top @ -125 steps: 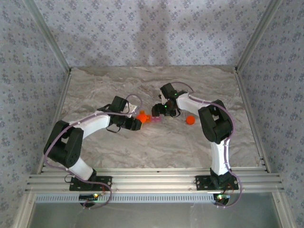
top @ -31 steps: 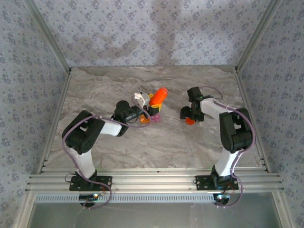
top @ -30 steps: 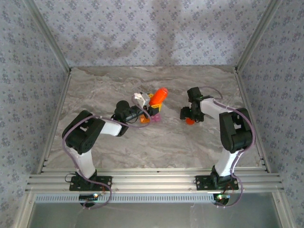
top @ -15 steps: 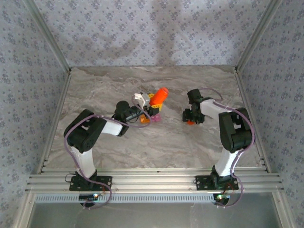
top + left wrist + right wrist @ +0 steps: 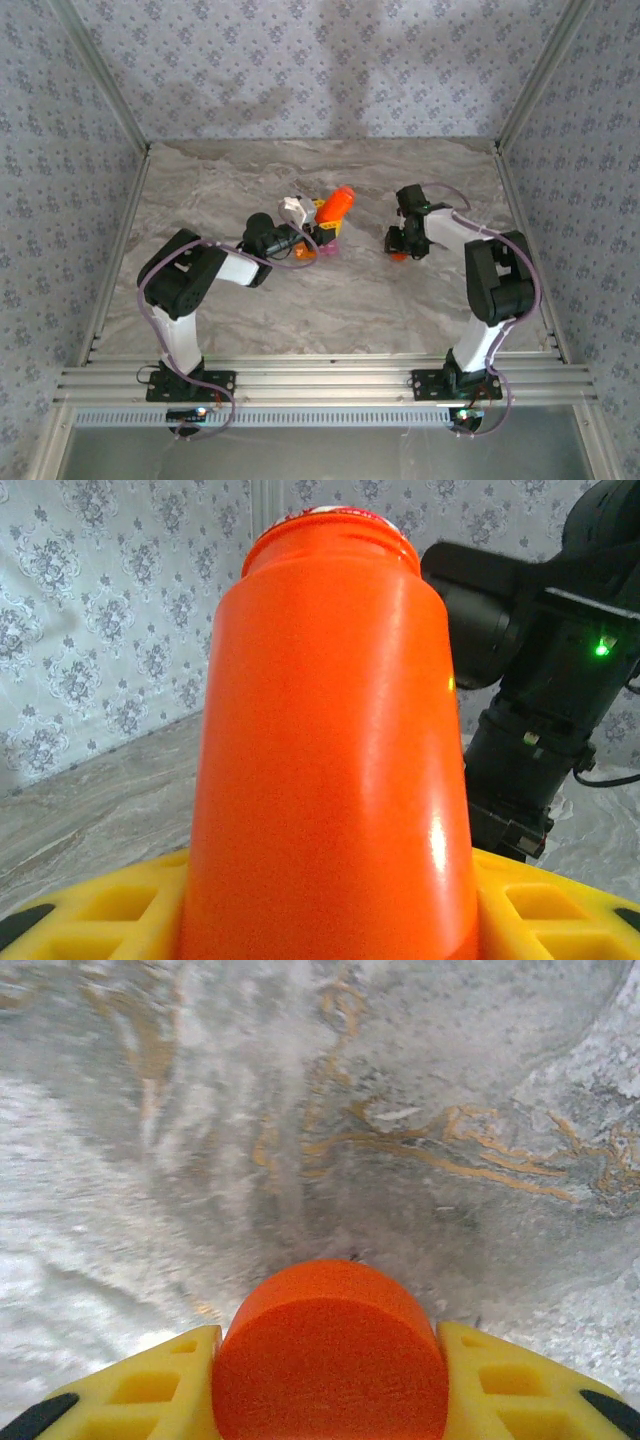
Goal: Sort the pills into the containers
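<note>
My left gripper [image 5: 322, 226] is shut on the tall orange bottle [image 5: 336, 203], which is uncapped and tilts up toward the far right. In the left wrist view the bottle [image 5: 330, 750] stands between the yellow fingers [image 5: 90, 910] with its open mouth at the top. The two tiny joined containers lie on the table just below that gripper, orange [image 5: 301, 252] and pink [image 5: 328, 250]. My right gripper [image 5: 399, 250] is shut on the round orange cap [image 5: 330, 1355], low over the marble table [image 5: 320, 1110]. I cannot make out any pills.
The right arm's black wrist [image 5: 540, 680] is to the right of the bottle. Patterned walls and metal rails [image 5: 525, 90] close in the marble table [image 5: 330, 310] on three sides. The two arm bases [image 5: 190, 380] stand at the near edge.
Over four seconds the left gripper raised and tilted the bottle, and the right gripper moved right and closed on the cap. In the last second the right gripper edged slightly right.
</note>
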You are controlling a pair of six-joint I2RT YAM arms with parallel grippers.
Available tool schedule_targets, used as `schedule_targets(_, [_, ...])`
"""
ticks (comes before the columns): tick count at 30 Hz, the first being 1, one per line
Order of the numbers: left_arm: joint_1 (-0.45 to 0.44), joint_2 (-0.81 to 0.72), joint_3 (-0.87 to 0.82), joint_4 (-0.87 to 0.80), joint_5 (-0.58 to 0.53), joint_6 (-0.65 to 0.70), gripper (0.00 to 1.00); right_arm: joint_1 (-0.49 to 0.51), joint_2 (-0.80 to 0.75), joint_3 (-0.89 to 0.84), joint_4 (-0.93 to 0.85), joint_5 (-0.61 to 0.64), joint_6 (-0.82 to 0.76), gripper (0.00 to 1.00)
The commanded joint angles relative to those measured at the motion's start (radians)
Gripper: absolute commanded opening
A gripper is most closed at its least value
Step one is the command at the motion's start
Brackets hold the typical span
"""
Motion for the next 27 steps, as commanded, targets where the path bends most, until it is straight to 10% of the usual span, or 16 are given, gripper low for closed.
schedule_targets(1, [0.002, 0.0, -0.001, 0.064, 0.022, -0.008, 0.0, -0.003, -0.094, 0.058, -0.034, -0.087, 0.02, 0.38])
schedule_targets(14, [0.025, -0.008, 0.042, -0.043, 0.141, 0.028, 0.0, -0.125, -0.159, 0.348, -0.029, -0.609, 0.1, 0.38])
schedule_targets(27, [0.042, -0.012, 0.139, -0.216, 0.24, 0.059, 0.0, -0.068, -0.081, 0.431, -0.075, -0.822, -0.011, 0.37])
